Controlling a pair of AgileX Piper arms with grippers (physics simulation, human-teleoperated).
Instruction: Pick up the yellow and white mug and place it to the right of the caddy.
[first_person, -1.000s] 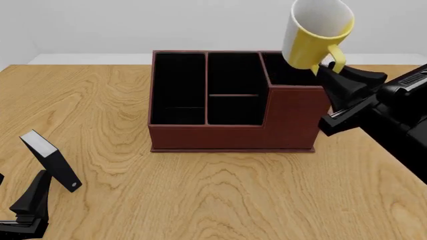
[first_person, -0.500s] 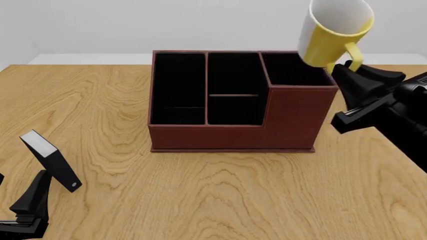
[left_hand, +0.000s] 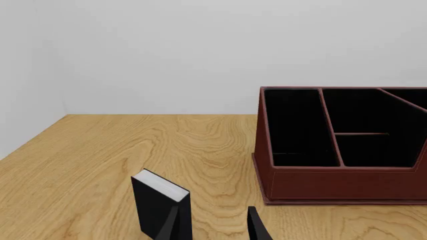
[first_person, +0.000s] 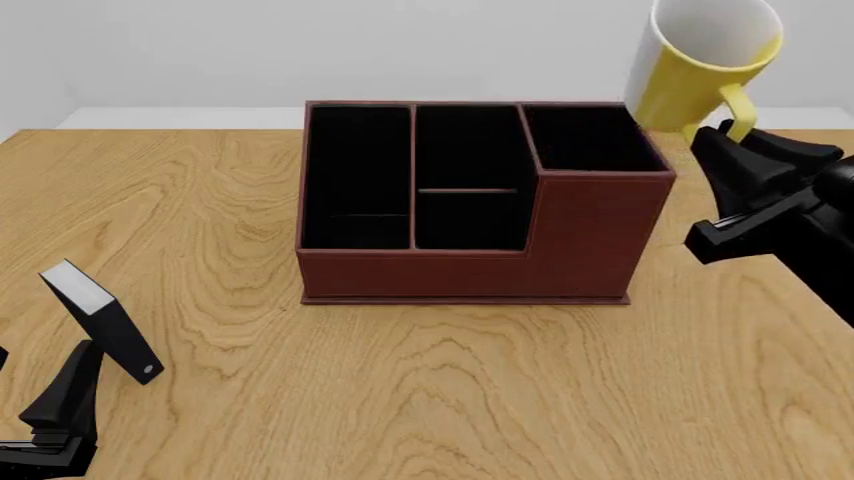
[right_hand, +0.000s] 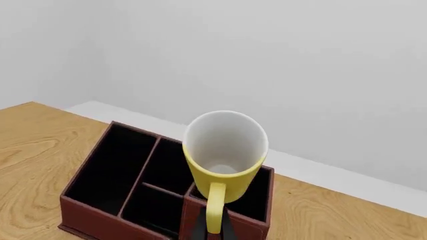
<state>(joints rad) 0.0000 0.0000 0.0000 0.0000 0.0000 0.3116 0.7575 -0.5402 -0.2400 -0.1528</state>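
- Step in hand: the carry. The right gripper holds the yellow and white mug aloft, clear of the table; the placing is not yet done.
- Position of the mug: in the front view it hangs above and just to the right of the caddy's taller right-hand corner section, at about the level of the box's far edge. In the right wrist view the mug shows in front of the caddy, overlapping its taller compartment.
- Grasp: the right fingers are clamped on the yellow loop handle, which runs down between them; the cup body itself is free.
- Orientation: the mug is tilted, not upright. Its long axis runs from the base, low and towards the caddy, up to the white rim, high and leaning right and towards the camera; the white interior faces the wrist camera. The handle points downward into the gripper.
- Next move, as judged: travel a little further right, descend over bare table beside the caddy's right wall, and turn the mug upright so that its base meets the wood flat.
- Left gripper: idle low at the near left, fingers parted with nothing between them, just beside a small black-and-white block.
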